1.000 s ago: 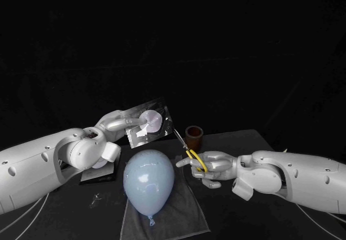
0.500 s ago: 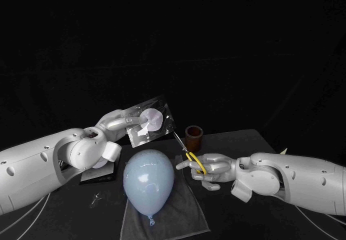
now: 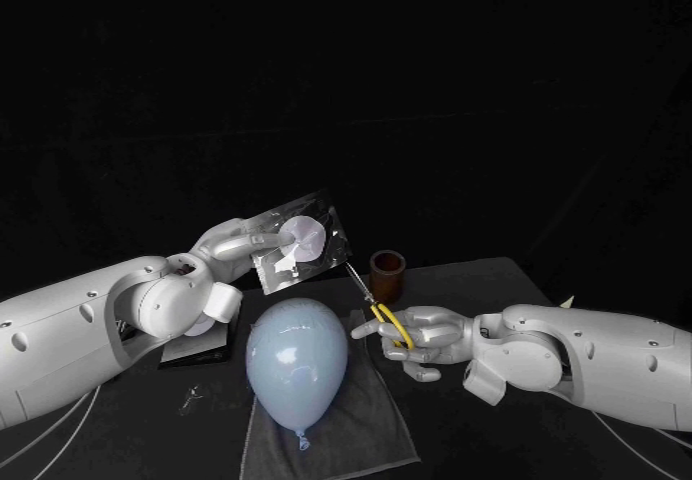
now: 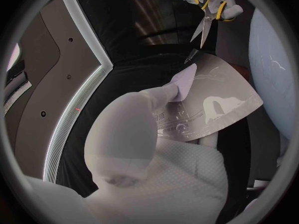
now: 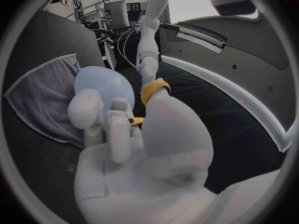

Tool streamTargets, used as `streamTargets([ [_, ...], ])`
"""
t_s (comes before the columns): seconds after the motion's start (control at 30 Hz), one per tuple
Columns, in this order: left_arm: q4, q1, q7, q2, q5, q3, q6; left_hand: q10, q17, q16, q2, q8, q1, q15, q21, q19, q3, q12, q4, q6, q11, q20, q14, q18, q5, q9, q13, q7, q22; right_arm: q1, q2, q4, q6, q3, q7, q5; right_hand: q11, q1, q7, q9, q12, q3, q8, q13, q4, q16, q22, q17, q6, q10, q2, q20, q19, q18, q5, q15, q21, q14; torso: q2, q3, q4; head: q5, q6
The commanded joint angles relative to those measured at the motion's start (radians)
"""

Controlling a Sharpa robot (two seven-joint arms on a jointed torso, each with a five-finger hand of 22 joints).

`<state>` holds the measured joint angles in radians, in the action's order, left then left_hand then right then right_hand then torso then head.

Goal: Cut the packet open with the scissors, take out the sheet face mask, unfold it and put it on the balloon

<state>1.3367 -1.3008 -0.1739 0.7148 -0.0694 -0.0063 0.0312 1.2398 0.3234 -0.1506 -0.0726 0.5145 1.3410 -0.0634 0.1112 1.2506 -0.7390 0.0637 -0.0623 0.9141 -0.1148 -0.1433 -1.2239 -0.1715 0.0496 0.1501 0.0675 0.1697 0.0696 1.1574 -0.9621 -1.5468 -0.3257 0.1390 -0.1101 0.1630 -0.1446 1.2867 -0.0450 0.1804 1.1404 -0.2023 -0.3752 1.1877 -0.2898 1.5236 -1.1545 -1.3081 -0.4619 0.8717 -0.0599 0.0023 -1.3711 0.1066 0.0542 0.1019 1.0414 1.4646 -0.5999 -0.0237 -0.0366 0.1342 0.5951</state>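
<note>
— Progress?
— Cutting stage, by my judgement. My left hand (image 3: 238, 245) pinches the packet (image 3: 300, 243) aloft, beyond the balloon (image 3: 297, 355). My right hand (image 3: 426, 335) grips the scissors (image 3: 372, 300), tips close to the packet's lower corner; I cannot confirm contact. No cut is visible. Taking out the mask, unfolding and placing it are all outstanding.
— Obstructions?
— The balloon lies on a grey towel (image 3: 368, 425), near the blades: a puncture risk, in my view. A brown cup (image 3: 388, 270) stands just beside the scissors. A dark slab (image 3: 199, 350) lies by my left arm.

Lighting, as I see it: dim overall, backdrop black; soft sheen on balloon (image 3: 297, 350), white glare patches on packet (image 4: 212, 104); wrist views bend straight edges, rims dark.
</note>
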Motion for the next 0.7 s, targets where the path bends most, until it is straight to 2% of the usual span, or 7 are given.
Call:
streamTargets([
  [0.03,0.002,-0.002,-0.010,-0.001,0.007,0.001,-0.013,0.008,0.001,0.005,0.007,0.003,0.000,0.005,0.006,0.008,-0.002,0.001,-0.005,-0.001,0.002,-0.001,-0.002,-0.012,0.002,0.233,0.000,0.007,0.001,0.001,-0.003,-0.005,-0.004,-0.001,-0.016,0.007,0.202,0.003,0.038,0.000,0.213,-0.006,-0.002,0.130,0.003,-0.006,0.001,-0.147,0.470,0.404,0.011,0.000,0.005,0.009,-0.005,0.007,-0.007,0.071,0.000,0.0011,-0.0003,0.002,0.001],
  [0.23,0.002,-0.002,-0.010,0.000,0.007,0.001,-0.015,0.008,0.001,0.005,0.007,0.003,0.000,0.005,0.006,0.008,-0.002,0.001,-0.005,-0.001,0.002,-0.001,-0.002,-0.012,0.002,0.233,0.000,0.007,0.001,0.002,-0.011,-0.009,-0.006,-0.002,-0.019,0.007,0.202,0.006,0.039,0.001,0.214,-0.007,-0.007,0.131,0.004,-0.007,0.003,-0.145,0.468,0.403,0.014,0.000,0.007,0.009,-0.005,0.007,-0.011,0.070,0.000,0.0019,0.0019,0.003,0.002],
  [0.43,0.002,-0.002,-0.010,0.002,0.007,0.001,-0.017,0.008,0.002,0.005,0.008,0.002,-0.001,0.005,0.006,0.008,-0.002,0.001,-0.006,-0.001,0.002,-0.001,-0.003,-0.012,0.002,0.236,0.000,0.007,0.001,0.002,-0.017,-0.003,-0.006,-0.003,-0.019,0.007,0.202,0.007,0.039,0.001,0.212,-0.008,-0.008,0.129,0.004,-0.009,0.008,-0.141,0.467,0.400,0.016,0.001,0.010,0.010,-0.005,0.007,-0.017,0.068,0.001,0.0030,0.0009,0.002,0.002],
  [0.6,0.003,-0.002,-0.010,0.004,0.007,0.001,-0.020,0.008,0.002,0.005,0.008,0.002,-0.001,0.005,0.006,0.008,-0.002,0.001,-0.006,-0.001,0.002,-0.001,-0.003,-0.012,0.002,0.236,0.000,0.007,0.001,0.003,-0.018,0.002,-0.007,-0.004,-0.021,0.005,0.201,0.007,0.039,0.002,0.212,-0.009,-0.010,0.129,0.004,-0.010,0.010,-0.140,0.466,0.398,0.017,0.001,0.011,0.011,-0.005,0.007,-0.020,0.068,0.001,0.0017,0.0022,0.003,0.002],
  [0.7,0.004,-0.002,-0.009,0.006,0.007,0.001,-0.021,0.008,0.002,0.005,0.008,0.002,-0.001,0.005,0.006,0.008,-0.002,0.001,-0.006,-0.001,0.002,-0.001,-0.003,-0.012,0.002,0.236,0.000,0.007,0.001,0.003,-0.018,0.004,-0.007,-0.005,-0.021,0.005,0.201,0.008,0.039,0.002,0.213,-0.010,-0.011,0.130,0.003,-0.010,0.011,-0.139,0.466,0.399,0.019,0.001,0.012,0.011,-0.005,0.007,-0.021,0.067,0.000,0.0015,0.0006,0.001,0.002],
])
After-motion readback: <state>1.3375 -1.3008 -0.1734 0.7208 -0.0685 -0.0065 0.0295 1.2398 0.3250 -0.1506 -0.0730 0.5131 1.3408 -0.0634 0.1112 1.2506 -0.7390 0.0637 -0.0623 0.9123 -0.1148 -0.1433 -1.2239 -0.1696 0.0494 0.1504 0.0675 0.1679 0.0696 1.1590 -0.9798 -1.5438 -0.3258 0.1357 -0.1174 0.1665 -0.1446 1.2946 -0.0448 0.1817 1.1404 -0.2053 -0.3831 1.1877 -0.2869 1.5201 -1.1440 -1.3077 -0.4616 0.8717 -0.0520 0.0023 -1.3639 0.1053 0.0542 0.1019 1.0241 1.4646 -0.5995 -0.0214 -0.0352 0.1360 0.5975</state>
